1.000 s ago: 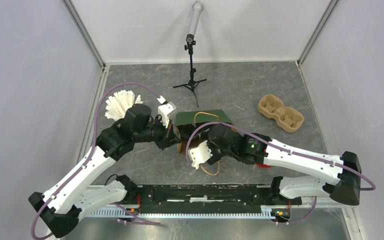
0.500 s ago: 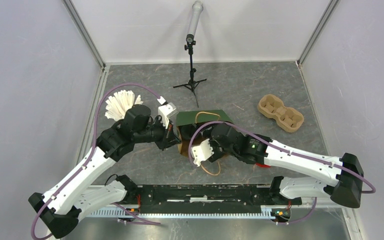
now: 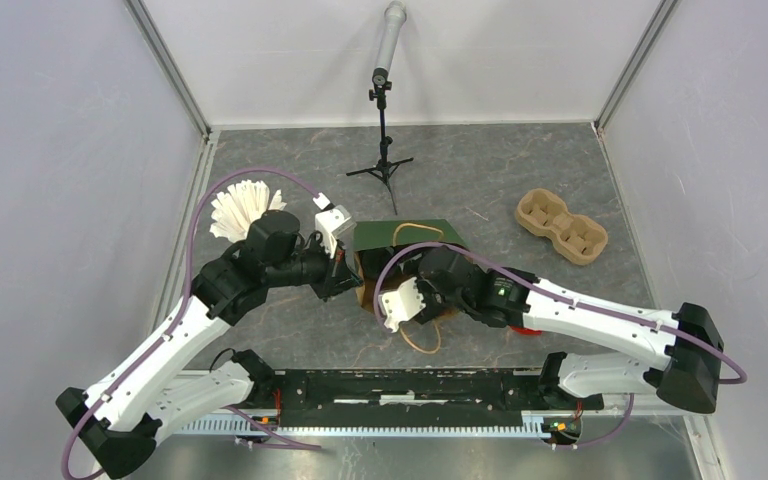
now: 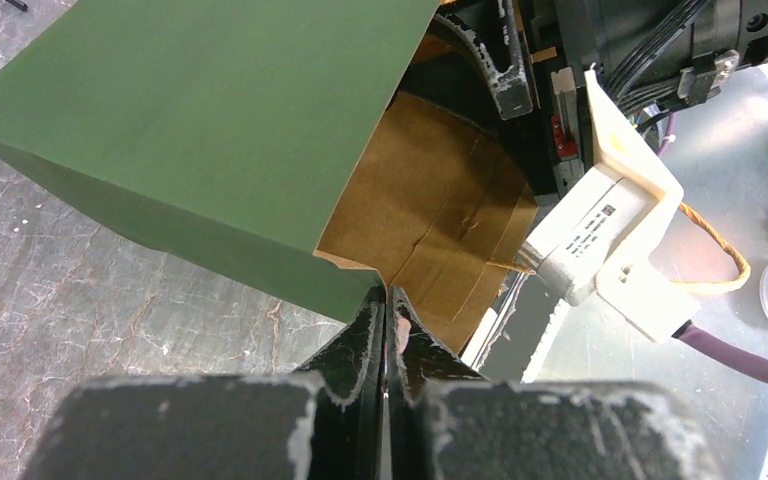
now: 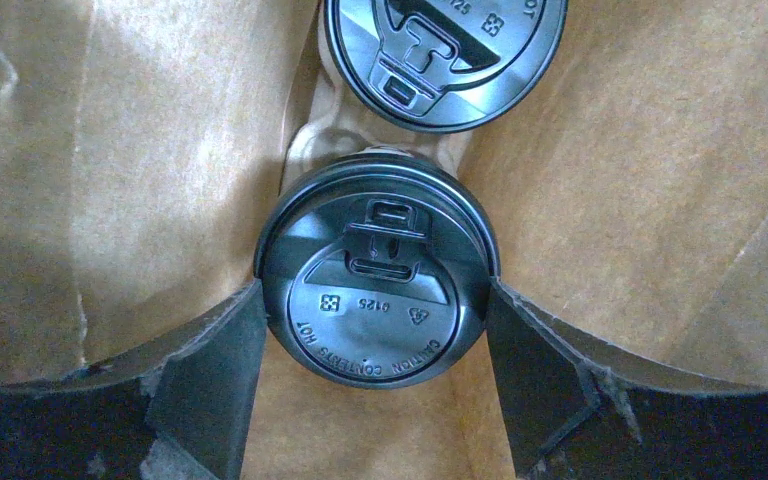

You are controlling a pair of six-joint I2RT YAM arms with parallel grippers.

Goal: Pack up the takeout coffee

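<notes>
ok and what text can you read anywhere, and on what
"CAUTION CONTENTS HOT" - near lid
"0125" - near lid too
"HOT", "125" - far lid, rest cut off
white label: too blurred to read
bag: no print visible

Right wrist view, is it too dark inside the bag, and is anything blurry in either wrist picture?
Right wrist view: not dark; light reaches inside the bag, one wall shadowed, a soft sheen on the lid of the takeout coffee, lettering readable; the right pincer's fingers are dim and soft. Left wrist view: evenly lit, bag sharp, the left pincer blurs toward the lens.
</notes>
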